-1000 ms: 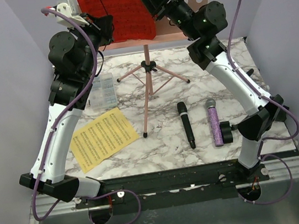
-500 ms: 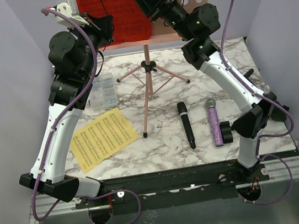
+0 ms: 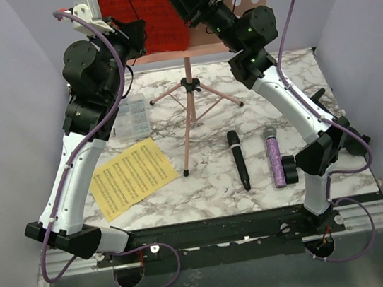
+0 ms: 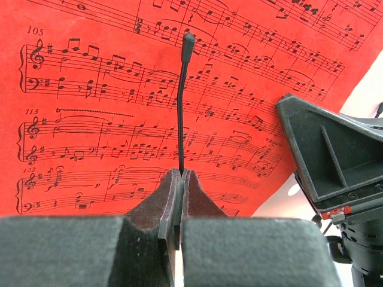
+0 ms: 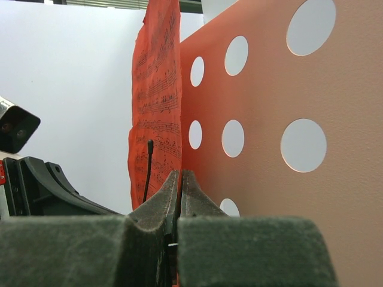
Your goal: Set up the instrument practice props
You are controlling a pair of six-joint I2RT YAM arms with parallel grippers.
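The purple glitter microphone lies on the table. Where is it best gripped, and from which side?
Probably the middle of the handle of the purple glitter microphone, from straight above, closing across its width: it lies flat, head at the far end, apart from the black microphone.

You have a clear compartment box (image 3: pixel 131 120) lying flat on the left of the bench (image 3: pixel 214 176), toward the far side. Its left part is hidden from you. Small dividers show through the plastic, but you cannot tell what sits in them. The bench top is white marble pattern with grey veins. Plain pale grey walls (image 3: pixel 1 106) close you in on the left, right and far sides. Along the near edge of the bench runs a black strip (image 3: pixel 218 229). Just nearer, a silver rail (image 3: pixel 373 214) juts out to the right. Nearer still, lower than the bench, lies a dull metal sheet (image 3: pixel 219 286).
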